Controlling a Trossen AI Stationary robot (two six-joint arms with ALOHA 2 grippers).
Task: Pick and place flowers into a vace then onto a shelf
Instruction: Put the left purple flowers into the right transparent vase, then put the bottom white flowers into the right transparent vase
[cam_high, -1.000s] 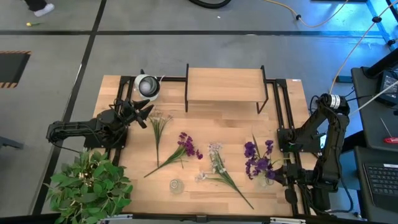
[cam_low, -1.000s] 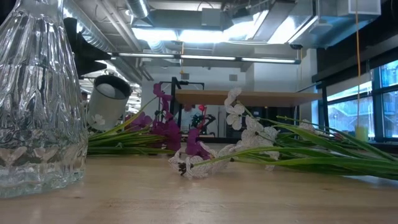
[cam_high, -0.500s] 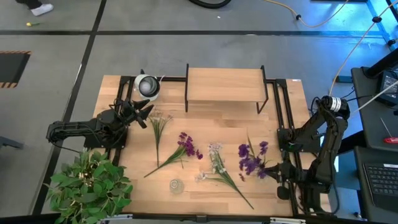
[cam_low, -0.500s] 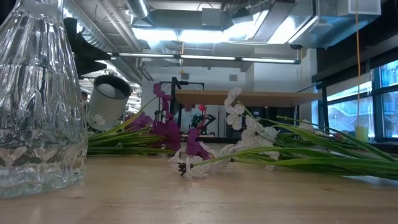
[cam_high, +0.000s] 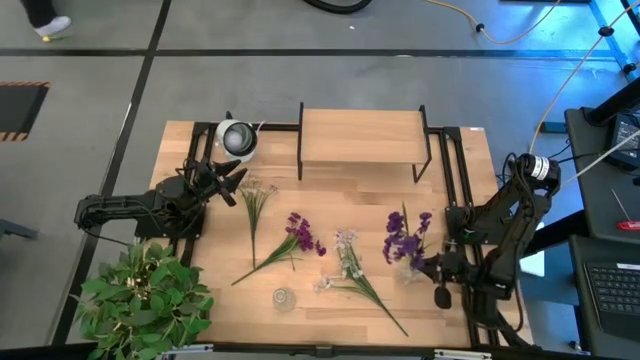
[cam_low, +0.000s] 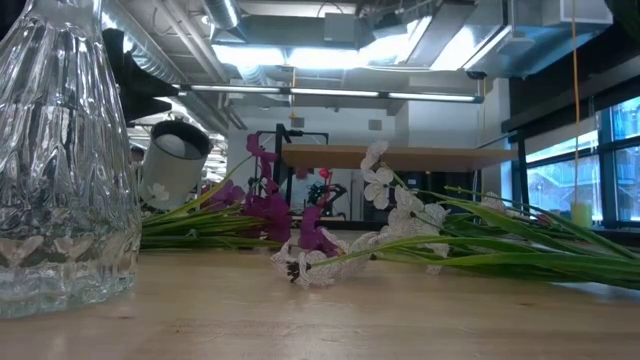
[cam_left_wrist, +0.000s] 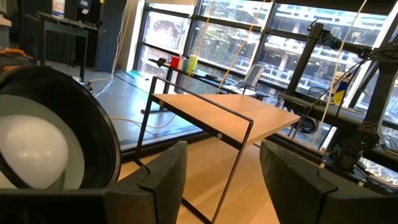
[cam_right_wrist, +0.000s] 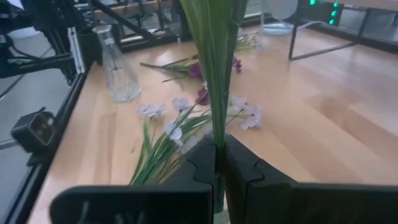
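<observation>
Light-wood surface (cam_high: 330, 190) bears three loose stems; right end effector (cam_right_wrist: 219, 163) pinches purple-blossomed green flower stems (cam_high: 405, 240) at four o'clock; clear glass vase (cam_high: 284, 298) empty; left end effector (cam_high: 228, 184) spread.

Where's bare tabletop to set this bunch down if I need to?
Bare wood lies under and just in front of the shelf, and at the near right corner past the white flowers. The middle strip from the left stem to the right end effector's purple bunch is crowded.

Three flower stems (cam_high: 300, 243) flat on the table, one purple stem (cam_high: 404, 238) lifted; bare wooden shelf (cam_high: 361, 136) behind.
</observation>
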